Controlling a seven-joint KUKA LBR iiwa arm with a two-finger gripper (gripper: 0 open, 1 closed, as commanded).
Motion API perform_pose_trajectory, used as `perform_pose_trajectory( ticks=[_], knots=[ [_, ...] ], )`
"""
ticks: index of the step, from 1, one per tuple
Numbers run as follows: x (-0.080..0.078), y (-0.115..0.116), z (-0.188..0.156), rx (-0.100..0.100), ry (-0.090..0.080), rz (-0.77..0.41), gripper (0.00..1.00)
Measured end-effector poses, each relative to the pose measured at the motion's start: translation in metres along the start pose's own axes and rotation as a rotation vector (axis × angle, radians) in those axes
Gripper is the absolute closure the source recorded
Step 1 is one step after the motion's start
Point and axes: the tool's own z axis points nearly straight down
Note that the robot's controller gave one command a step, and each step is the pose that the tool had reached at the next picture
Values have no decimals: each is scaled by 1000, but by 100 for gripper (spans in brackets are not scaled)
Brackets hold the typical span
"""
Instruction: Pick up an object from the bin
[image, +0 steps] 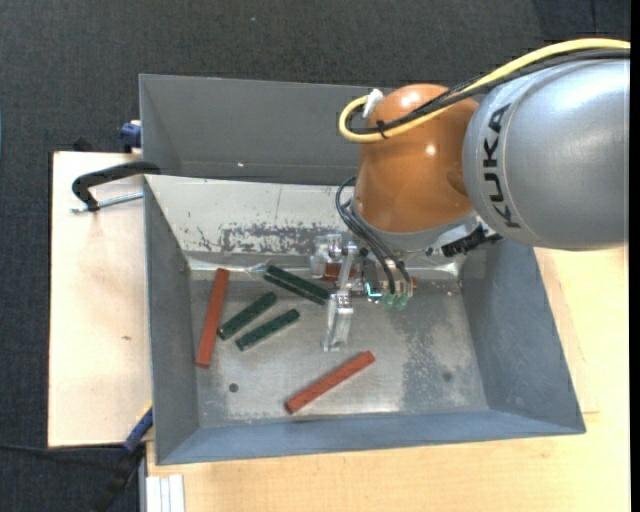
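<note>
Seen from above, the end effector (338, 325) hangs under the arm's orange cover (415, 160) near the middle of the grey bin (170, 330), its tip low over the bare floor; how far open it stands, and whether it has hold of anything, cannot be told. Nearest it are a dark green stick (297, 284) lying tilted just to its upper left and a red stick (329, 382) lying slantwise just below it. Farther left lie two more green sticks (258, 321) side by side, and another red stick (211, 317) lies along the left wall.
</note>
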Motion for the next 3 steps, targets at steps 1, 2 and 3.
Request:
perform_pose_trajectory(
  ticks=[1,2,3],
  knots=[
    [-2,-1,-4,-1,-8,2,0],
    [-16,34,47,0,-10,-129,0],
    [-47,75,51,0,-11,-330,0]
  ],
)
